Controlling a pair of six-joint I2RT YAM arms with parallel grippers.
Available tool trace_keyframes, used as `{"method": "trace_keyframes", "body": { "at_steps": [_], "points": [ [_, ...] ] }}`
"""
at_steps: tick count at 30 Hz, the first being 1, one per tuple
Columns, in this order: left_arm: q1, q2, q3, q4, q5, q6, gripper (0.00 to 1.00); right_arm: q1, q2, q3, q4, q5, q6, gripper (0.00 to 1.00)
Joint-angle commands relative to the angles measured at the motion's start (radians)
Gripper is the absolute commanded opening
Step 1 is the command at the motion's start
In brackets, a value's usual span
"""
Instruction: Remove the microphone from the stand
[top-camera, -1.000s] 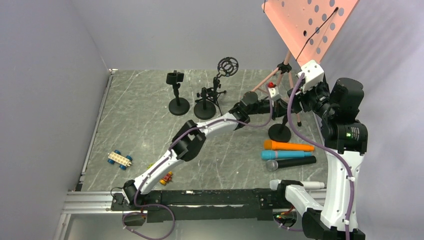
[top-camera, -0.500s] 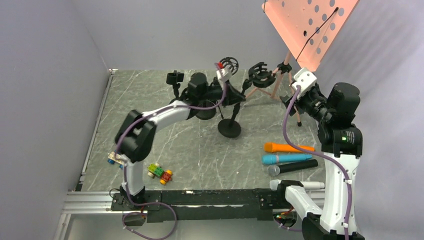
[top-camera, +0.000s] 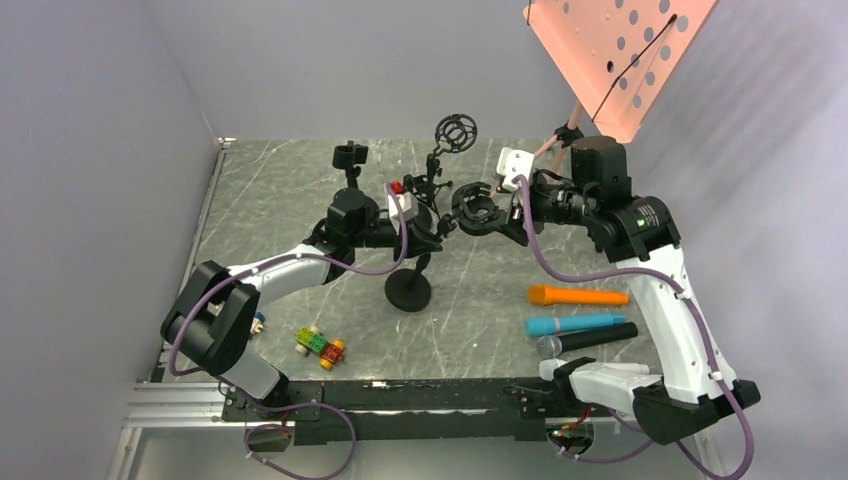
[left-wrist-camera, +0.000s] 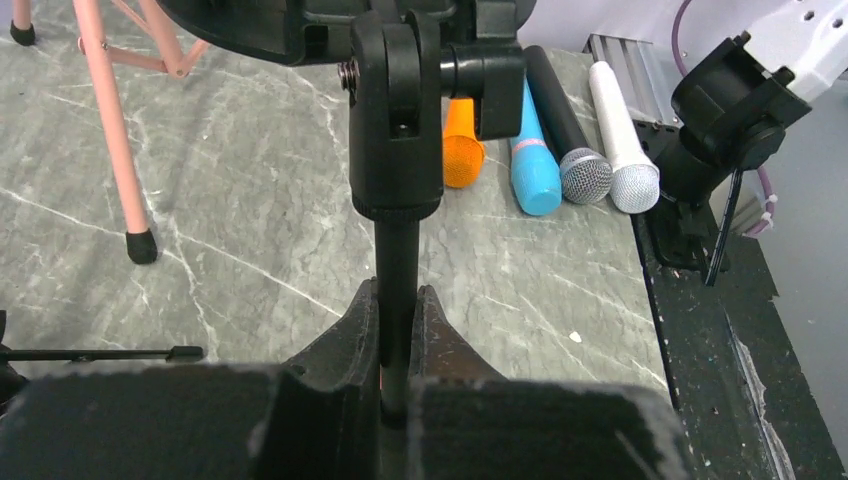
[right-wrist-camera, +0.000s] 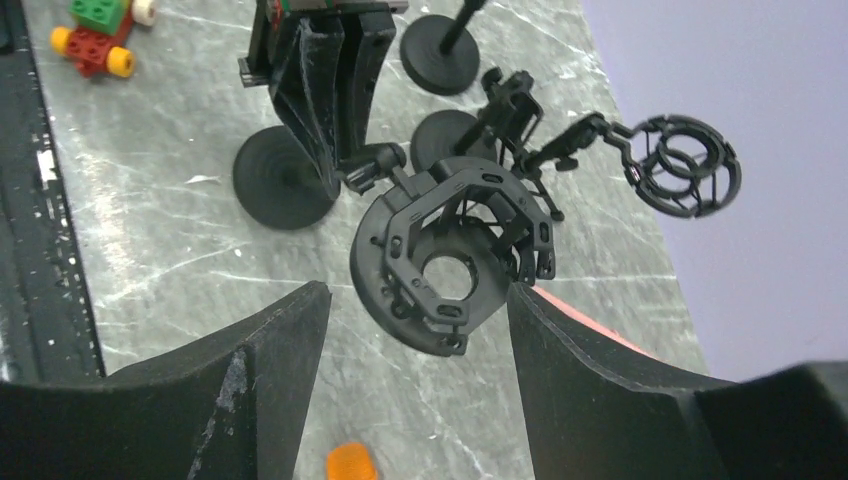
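The black stand (top-camera: 408, 290) has a round base, a thin pole and a ring-shaped shock mount (top-camera: 472, 205) on top. My left gripper (top-camera: 428, 228) is shut on the pole (left-wrist-camera: 398, 250), just below the swivel joint (left-wrist-camera: 396, 110). My right gripper (top-camera: 495, 212) is open, and the mount's ring (right-wrist-camera: 450, 255) hangs just ahead of its fingertips (right-wrist-camera: 540, 330), close to one and apart from the other. Nothing shows in the ring's centre hole. Orange (top-camera: 578, 295), blue (top-camera: 572, 324) and black (top-camera: 585, 338) microphones lie side by side on the table at the right.
A white microphone (left-wrist-camera: 622, 140) lies by the front rail. Two more black stands (top-camera: 355, 185) (top-camera: 455, 132) are at the back. A pink music stand (top-camera: 620, 50) rises at the back right, one leg (left-wrist-camera: 115, 130) near the held stand. A toy brick car (top-camera: 320, 346) lies front left.
The left gripper has carried the stand from the right side leftward and nearer, to the middle. The right arm has swung left, bringing its open fingers up to the shock mount.
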Motion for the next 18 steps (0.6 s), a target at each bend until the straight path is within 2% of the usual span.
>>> {"method": "trace_keyframes", "body": {
  "at_steps": [1,6,10,13,18],
  "points": [
    [-0.010,-0.077,-0.038,0.009,0.031,0.150,0.00,0.069,0.040,0.105,-0.118,0.016,-0.050,0.70],
    [-0.004,-0.087,-0.084,0.034,0.021,0.180,0.00,0.217,0.129,0.168,-0.162,0.069,-0.040,0.72],
    [0.004,-0.105,-0.101,0.060,0.032,0.170,0.00,0.322,0.231,0.248,-0.229,0.130,-0.136,0.72],
    [0.010,-0.120,-0.100,0.075,0.042,0.155,0.00,0.381,0.334,0.358,-0.335,0.164,-0.216,0.72],
    [0.011,-0.148,-0.095,0.094,0.042,0.132,0.02,0.429,0.470,0.466,-0.457,0.277,-0.260,0.72]
  ]
}}
